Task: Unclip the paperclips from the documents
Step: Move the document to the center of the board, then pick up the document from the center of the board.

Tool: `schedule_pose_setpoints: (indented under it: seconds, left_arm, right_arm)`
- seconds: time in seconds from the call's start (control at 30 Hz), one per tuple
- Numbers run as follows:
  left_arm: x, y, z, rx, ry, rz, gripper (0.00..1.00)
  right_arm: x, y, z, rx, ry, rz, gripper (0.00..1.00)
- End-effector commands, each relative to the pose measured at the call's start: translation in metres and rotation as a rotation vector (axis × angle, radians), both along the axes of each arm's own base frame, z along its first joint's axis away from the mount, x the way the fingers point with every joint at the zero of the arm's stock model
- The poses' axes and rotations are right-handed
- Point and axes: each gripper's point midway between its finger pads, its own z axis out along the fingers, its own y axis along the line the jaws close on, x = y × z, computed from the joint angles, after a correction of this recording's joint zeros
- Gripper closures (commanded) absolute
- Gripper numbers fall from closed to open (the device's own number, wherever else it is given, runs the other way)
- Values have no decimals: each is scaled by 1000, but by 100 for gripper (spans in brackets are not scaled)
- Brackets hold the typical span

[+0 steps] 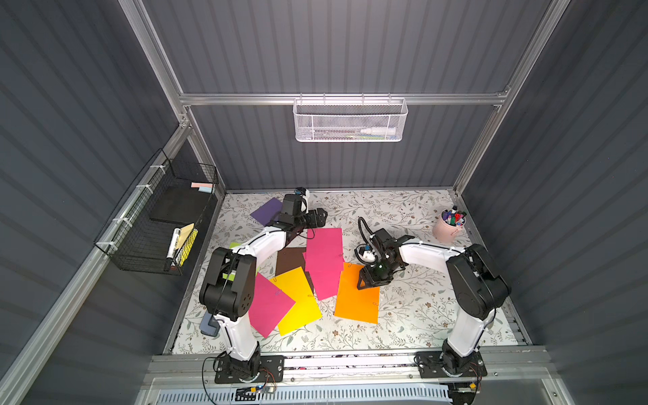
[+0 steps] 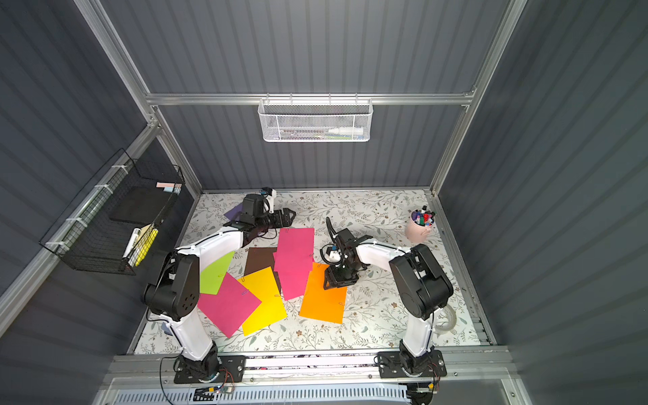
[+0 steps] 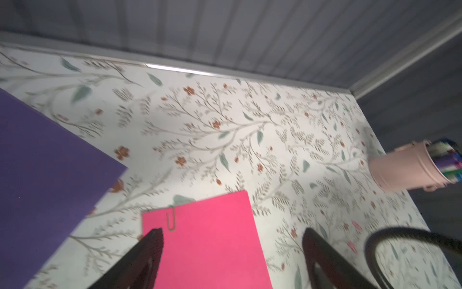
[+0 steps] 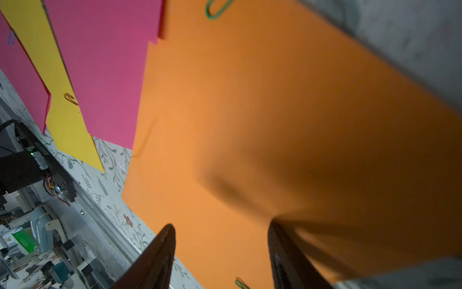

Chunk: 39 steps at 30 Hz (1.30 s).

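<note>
Left gripper fingers wide apart, empty, still well above the paperclip on the pink sheet corner, right gripper fingers apart over the orange sheet; the flat, thin paperclip likely means pinching paper and dragging the sheet.

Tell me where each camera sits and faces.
Top views: overhead, looking down at the table; left arm and right arm show.
Left wrist: on left arm, facing the back wall over the pink sheet; left claw shows.
Right wrist: on right arm, facing the orange sheet; right claw shows.
Shared: both top views show both sheets.
</note>
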Motion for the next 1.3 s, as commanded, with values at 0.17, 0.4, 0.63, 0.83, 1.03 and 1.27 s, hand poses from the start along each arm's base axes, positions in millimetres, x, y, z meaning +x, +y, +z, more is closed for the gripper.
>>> schedule_pose_setpoints:
  seconds: [0.17, 0.4, 0.63, 0.83, 1.03, 1.27]
  left_arm:
    - [-49, -33, 2, -1, 58, -186, 12]
    - [-103, -98, -21, -19, 151, -438, 15]
    - [-146, -165, -47, -39, 253, -643, 19]
    - [-147, -171, -83, 39, 359, -596, 27]
    - [-143, -162, -104, 144, 402, -509, 30]
    - [-153, -175, -117, 188, 447, -538, 36]
  right_arm:
    - [-20, -67, -13, -313, 28, -6, 38]
    - [0, -83, 17, -272, -28, -40, 37]
    - [16, -89, 52, -67, -51, -334, 31]
    - [5, -98, 29, -70, 3, -480, 27]
    - [1, -99, 16, -65, 16, -524, 27]
    - [-2, -102, 7, -53, 22, -595, 23]
